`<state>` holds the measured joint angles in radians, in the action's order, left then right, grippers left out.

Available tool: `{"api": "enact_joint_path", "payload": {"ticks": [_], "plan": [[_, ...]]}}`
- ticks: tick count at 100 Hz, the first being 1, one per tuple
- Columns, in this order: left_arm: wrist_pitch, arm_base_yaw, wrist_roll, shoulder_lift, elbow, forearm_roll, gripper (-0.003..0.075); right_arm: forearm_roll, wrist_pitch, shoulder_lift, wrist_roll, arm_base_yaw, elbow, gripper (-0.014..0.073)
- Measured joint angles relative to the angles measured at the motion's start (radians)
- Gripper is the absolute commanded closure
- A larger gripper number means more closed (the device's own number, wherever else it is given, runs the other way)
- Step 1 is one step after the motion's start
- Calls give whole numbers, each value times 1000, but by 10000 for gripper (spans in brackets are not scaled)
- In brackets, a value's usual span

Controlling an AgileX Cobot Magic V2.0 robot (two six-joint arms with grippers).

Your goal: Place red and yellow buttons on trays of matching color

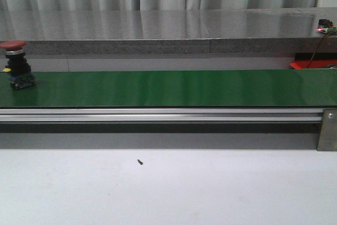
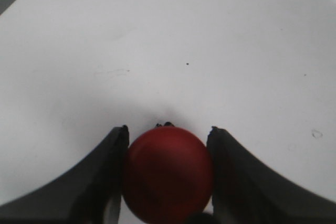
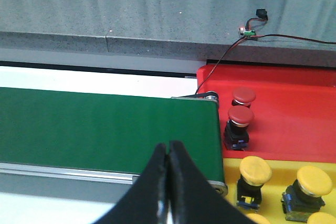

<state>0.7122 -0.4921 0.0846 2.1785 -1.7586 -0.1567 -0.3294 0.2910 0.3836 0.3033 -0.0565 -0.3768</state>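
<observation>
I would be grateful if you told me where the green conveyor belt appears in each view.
Front view: the green conveyor belt spans the full width, mid-picture.
Left wrist view: not in it.
Right wrist view: the belt ends against the red tray.
Shared landmark: the red tray at the belt's right end.

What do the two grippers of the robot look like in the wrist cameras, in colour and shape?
Only the fingers show. The left gripper has two black fingers, broad and matte, whose outer edges curve outward toward the wrist. The right gripper has the same black fingers, tapering to narrow tips. No cables, markings or labels are visible on either one. The arms themselves are out of view.
</observation>
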Motion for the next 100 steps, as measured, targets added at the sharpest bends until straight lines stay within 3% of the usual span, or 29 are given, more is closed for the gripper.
{"api": "enact_joint_path", "payload": {"ticks": [55,100], "plan": [[309,21,-149,-215,0,-52,596,0,0,0,0,0,0,660],[325,142,-171,-215,0,-65,591,0,0,0,0,0,0,660]]}}
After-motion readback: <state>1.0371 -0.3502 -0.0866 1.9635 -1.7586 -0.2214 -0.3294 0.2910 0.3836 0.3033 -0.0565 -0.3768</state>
